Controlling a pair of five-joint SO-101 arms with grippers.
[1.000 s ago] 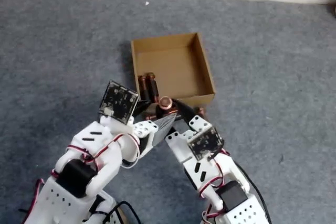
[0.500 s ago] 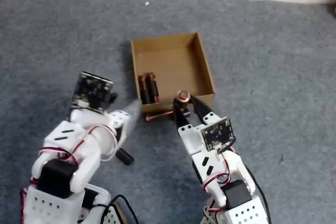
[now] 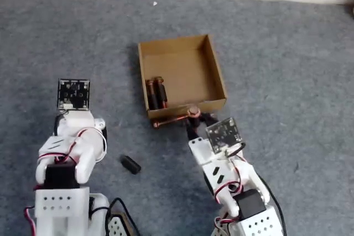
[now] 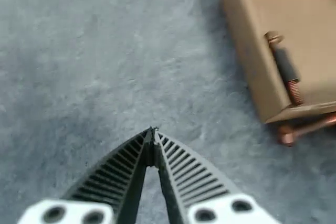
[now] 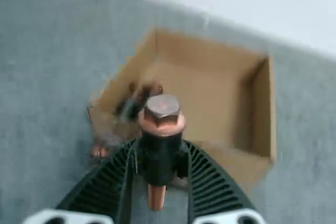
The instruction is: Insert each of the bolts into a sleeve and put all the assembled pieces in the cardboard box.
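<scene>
My right gripper (image 5: 157, 148) is shut on a black sleeve (image 5: 157, 157) with a copper bolt (image 5: 161, 110) pushed through it, held upright. In the high view this piece (image 3: 193, 114) sits just in front of the cardboard box's (image 3: 213, 73) near wall. Two assembled pieces (image 3: 156, 92) lie in the box's left near corner. A loose copper bolt (image 3: 167, 121) lies on the carpet against the box front, and a loose black sleeve (image 3: 131, 164) lies nearer the arms. My left gripper (image 4: 152, 132) is shut and holds nothing, over bare carpet to the left of the box (image 4: 252, 61).
Grey carpet covers the whole floor, with a pale wall edge along the far side. The left arm's body (image 3: 69, 147) stands well left of the box, the right arm's body (image 3: 227, 175) just in front of it. Open carpet lies left and right of the box.
The left arm has pulled back to the left, away from the box front where both grippers met. The right gripper has kept the sleeved bolt. The loose black sleeve has come into sight on the carpet.
</scene>
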